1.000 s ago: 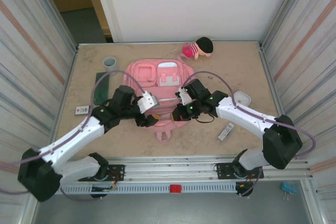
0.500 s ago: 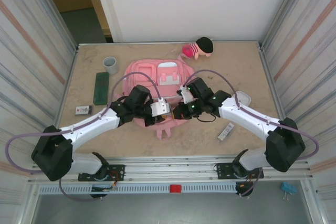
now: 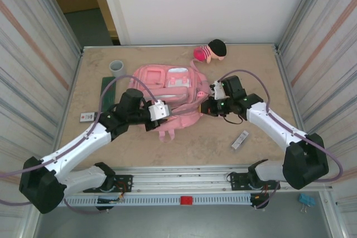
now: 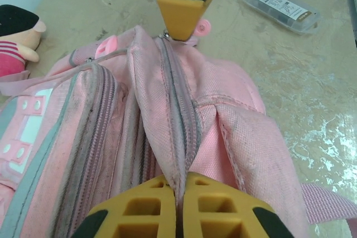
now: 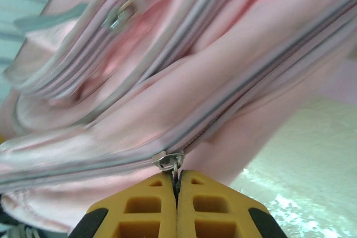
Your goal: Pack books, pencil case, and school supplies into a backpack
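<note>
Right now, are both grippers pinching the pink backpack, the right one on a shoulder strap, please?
Both the left gripper and right gripper pinch the backpack, but the right wrist view shows the right one on a zipper pull, not a strap.

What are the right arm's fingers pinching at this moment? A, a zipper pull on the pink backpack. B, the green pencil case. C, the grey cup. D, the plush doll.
A: in the right wrist view, the right arm's fingers are shut on the metal zipper pull of the backpack.
</note>
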Robot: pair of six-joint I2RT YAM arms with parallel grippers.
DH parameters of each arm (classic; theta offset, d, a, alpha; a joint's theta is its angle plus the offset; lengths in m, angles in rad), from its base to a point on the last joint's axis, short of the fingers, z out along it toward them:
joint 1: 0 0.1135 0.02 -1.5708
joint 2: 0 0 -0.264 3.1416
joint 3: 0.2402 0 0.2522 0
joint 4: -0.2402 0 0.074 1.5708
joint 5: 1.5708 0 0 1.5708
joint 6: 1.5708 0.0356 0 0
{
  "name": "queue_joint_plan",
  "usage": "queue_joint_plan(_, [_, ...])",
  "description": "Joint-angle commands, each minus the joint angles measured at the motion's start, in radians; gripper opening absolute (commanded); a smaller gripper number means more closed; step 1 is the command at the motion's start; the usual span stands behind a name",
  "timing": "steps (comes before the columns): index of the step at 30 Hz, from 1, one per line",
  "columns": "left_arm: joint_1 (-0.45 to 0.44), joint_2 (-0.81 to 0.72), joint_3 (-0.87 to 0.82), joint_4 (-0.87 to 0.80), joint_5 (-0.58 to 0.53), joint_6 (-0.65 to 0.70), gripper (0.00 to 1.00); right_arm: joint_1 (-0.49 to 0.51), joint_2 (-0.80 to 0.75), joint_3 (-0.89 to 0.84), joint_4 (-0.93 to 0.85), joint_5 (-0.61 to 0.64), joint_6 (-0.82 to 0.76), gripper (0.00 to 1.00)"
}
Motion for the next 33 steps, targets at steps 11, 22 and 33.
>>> queue_joint_plan(11, [0.014, -0.117, 0.120, -0.040, 0.126, 0.015, 0.02, -0.194, 0.233, 0.066, 0.088, 0.155, -0.042, 0.00])
queue_joint_plan(22, [0.000, -0.119, 0.084, -0.053, 0.110, -0.013, 0.40, -0.184, 0.187, 0.104, 0.079, 0.125, -0.094, 0.32])
queue_joint_plan(33, [0.028, -0.002, 0.121, -0.206, -0.030, 0.164, 0.72, -0.139, -0.091, -0.014, 0.083, 0.150, -0.104, 0.53])
